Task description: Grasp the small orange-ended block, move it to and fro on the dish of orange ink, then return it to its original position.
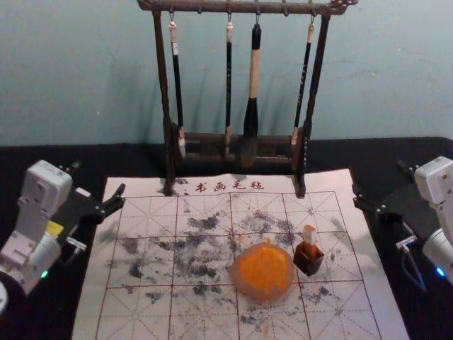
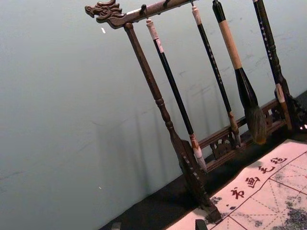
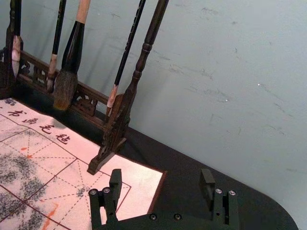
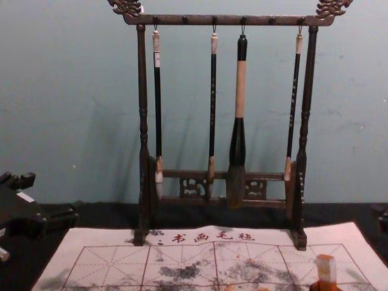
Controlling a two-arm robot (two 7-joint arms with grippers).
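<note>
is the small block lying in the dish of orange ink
No, the block stands in a small dark holder to the right of the dish.

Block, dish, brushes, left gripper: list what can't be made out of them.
- Block, lower end: head view, hidden inside the dark holder.
- Dish, most of it: chest view, cut off by the bottom edge.
- Lettering on the brushes: chest view, too small to read.
- Left gripper, behind its tips: left wrist view, cut off by the bottom edge.
</note>
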